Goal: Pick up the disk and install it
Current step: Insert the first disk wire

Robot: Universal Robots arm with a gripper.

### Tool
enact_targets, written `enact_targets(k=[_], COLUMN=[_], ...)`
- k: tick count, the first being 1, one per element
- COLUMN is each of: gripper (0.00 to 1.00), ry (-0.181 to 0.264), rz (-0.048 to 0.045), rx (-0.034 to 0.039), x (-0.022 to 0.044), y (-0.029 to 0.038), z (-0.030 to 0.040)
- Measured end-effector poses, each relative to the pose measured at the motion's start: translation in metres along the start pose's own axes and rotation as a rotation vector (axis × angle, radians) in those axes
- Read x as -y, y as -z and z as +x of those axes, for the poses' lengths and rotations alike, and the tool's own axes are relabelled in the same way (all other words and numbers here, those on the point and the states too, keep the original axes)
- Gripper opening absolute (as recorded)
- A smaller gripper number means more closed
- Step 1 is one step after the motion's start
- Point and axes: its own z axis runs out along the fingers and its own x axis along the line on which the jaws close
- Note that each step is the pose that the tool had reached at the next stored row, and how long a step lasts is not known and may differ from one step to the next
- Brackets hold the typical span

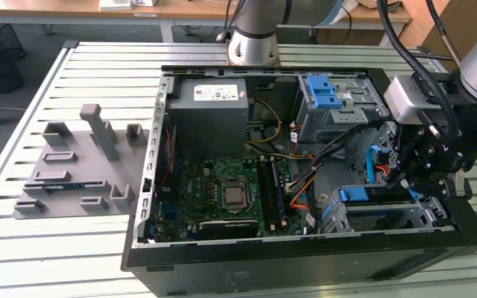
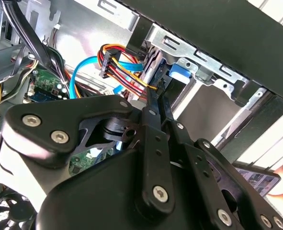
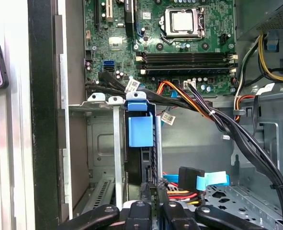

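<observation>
Step in hand looked like the install, late stage, not the pick. The disk (image 3: 140, 129), a flat drive in a blue plastic carrier with a blue handle tab, stood edge-on inside the silver sheet-metal drive cage (image 3: 100, 141) of the open black tower case (image 1: 247, 264), which lay on its side on the slatted metal counter (image 1: 56, 248). The black gripper (image 2: 156, 91) hung right over that cage. In the second wrist view its two long fingers (image 2: 150, 143) were drawn together, tips at the disk's edge that faced out of the cage. I couldn't tell whether they pinched that edge or just pressed on it. The handle tab sat level with the cage's rim, so I'd judge the disk was mostly in. Whether it was latched wasn't visible. The orange, red and yellow power wire bundle (image 2: 124, 67) and the flat light-blue data cable (image 3: 213, 178) ran just beside the cage, close to the fingertips. My read on the next move: it called for a straight line along the cage's slot with no side load, and for keeping the fingers clear of those cables. Seating needed confirming at the tab. The green motherboard (image 1: 222, 186) and the grey box power supply (image 1: 213, 115) lay well apart from the cage and weren't involved.
</observation>
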Motion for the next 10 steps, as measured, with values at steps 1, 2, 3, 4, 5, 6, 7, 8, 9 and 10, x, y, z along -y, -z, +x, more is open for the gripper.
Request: enact_targets(k=[1, 2, 3, 4, 5, 6, 7, 8, 9, 10], gripper=[0.16, 0.16, 0.16, 0.16, 0.16, 0.16, 0.16, 0.16, 0.16, 0.16], ry=[0.0, 0.0, 0.0, -0.001, -0.001, -0.001, -0.001, -0.001, -0.001, -0.002], rz=[0.0, -0.0001, -0.0001, -0.0001, -0.0001, 0.0, 0.0, 0.0, 0.0, 0.0], rx=[0.0005, 0.0006, 0.0007, 0.0006, 0.0006, 0.0007, 0.0007, 0.0007, 0.0008, 0.0008], x=[0.0001, 0.0002, 0.0003, 0.0003, 0.0005, 0.0006, 0.0006, 0.0008, 0.0009, 0.0009], y=[-0.0001, -0.0002, -0.0002, -0.0002, -0.0003, -0.0003, -0.0003, -0.0003, -0.0002, -0.0002], z=[0.0, 0.0, 0.0, 0.0, 0.0, 0.0, 0.0, -0.0001, -0.0001, -0.0001])
